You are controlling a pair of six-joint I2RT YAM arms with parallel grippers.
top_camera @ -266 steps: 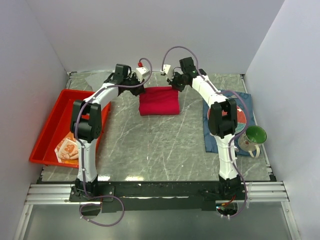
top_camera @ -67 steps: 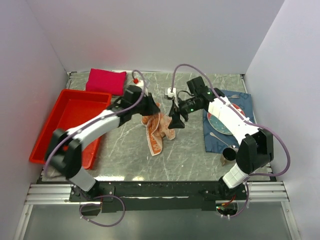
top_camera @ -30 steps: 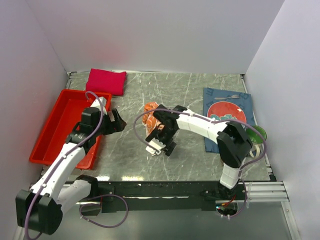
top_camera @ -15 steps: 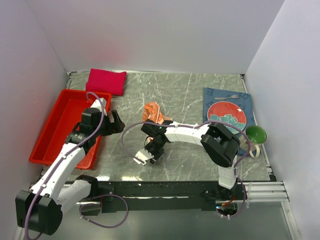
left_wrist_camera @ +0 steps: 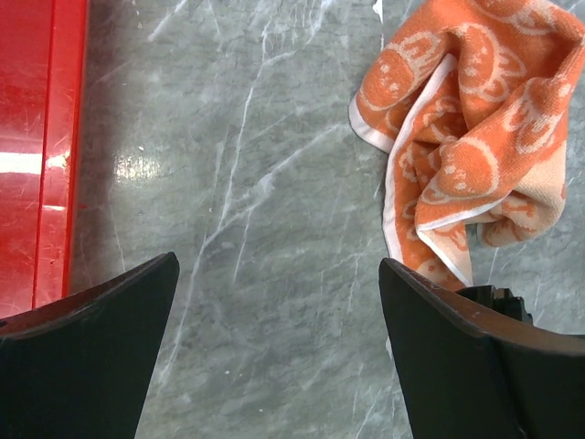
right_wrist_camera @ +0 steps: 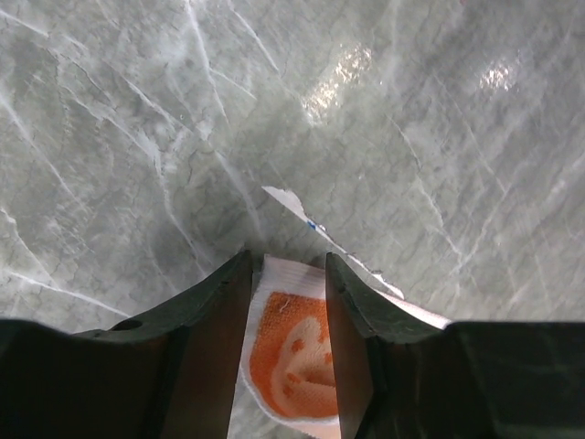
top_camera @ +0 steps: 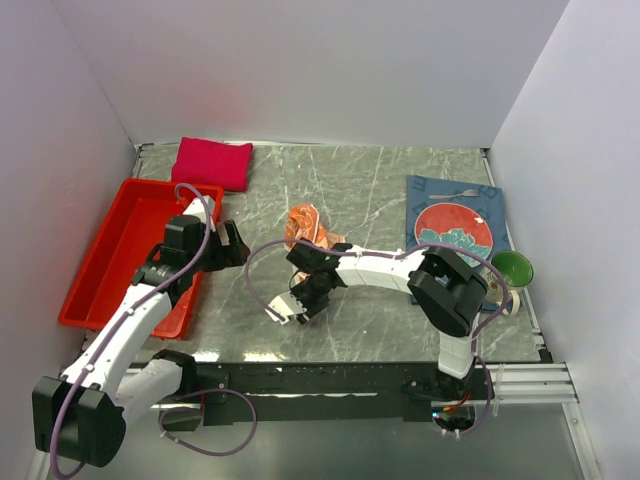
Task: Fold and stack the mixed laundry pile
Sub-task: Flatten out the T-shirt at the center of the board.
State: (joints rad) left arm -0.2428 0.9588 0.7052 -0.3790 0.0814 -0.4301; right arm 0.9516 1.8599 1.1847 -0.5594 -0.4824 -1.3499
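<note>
The small orange-and-white patterned cloth (top_camera: 304,226) lies crumpled on the marble table (top_camera: 370,195), and one corner reaches toward the near side. My right gripper (top_camera: 303,300) is low over that corner. In the right wrist view its fingers stand on both sides of the cloth's white-hemmed corner (right_wrist_camera: 291,352), so the right gripper (right_wrist_camera: 288,261) is part open around it. My left gripper (top_camera: 232,246) hovers beside the red tray, open wide and empty (left_wrist_camera: 279,265), with the cloth (left_wrist_camera: 466,128) to its right. The folded crimson-magenta shirt (top_camera: 213,163) rests at the back left.
A red plastic tray (top_camera: 110,255) sits along the left edge, and its rim (left_wrist_camera: 41,155) shows in the left wrist view. On the right, a dark blue placemat (top_camera: 425,195) carries a red plate (top_camera: 455,225), a fork and a green mug (top_camera: 512,268).
The right gripper has opened partway and come down at the cloth's corner. The left arm has moved, risen a little and opened its gripper.
</note>
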